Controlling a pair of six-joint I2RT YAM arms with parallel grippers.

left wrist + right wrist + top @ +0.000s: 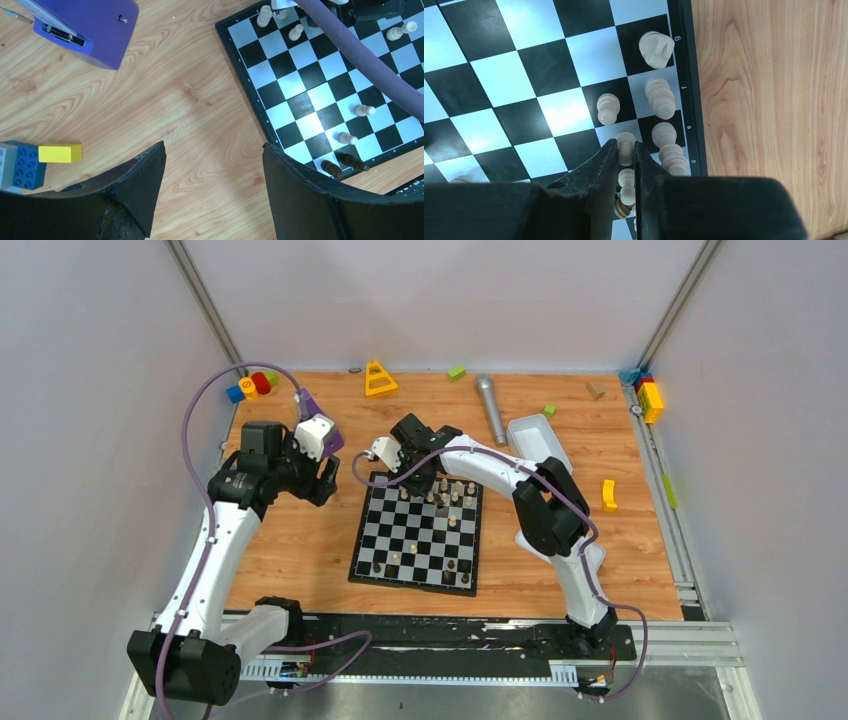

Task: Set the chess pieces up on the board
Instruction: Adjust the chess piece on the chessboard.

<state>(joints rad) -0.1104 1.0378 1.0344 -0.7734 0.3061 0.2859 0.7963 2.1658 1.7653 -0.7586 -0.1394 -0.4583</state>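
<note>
The black-and-white board (400,540) lies at the table's middle. Several cream pieces (458,490) stand along its far edge, and a few dark pieces (452,567) near its front edge. My right gripper (437,483) is over the far rows. In the right wrist view it (625,146) is shut on a cream pawn (625,145) standing among other cream pieces (663,100) beside the board's border (685,75). My left gripper (214,150) is open and empty over bare wood, left of the board (310,75); it also shows in the top view (322,483).
A purple block (90,30) and yellow and blue bricks (60,153) lie near my left gripper. A yellow triangle (379,380), grey cylinder (490,408), white tray (535,438) and small toy blocks (650,398) sit at the back. The right arm's purple cable (365,60) crosses the board.
</note>
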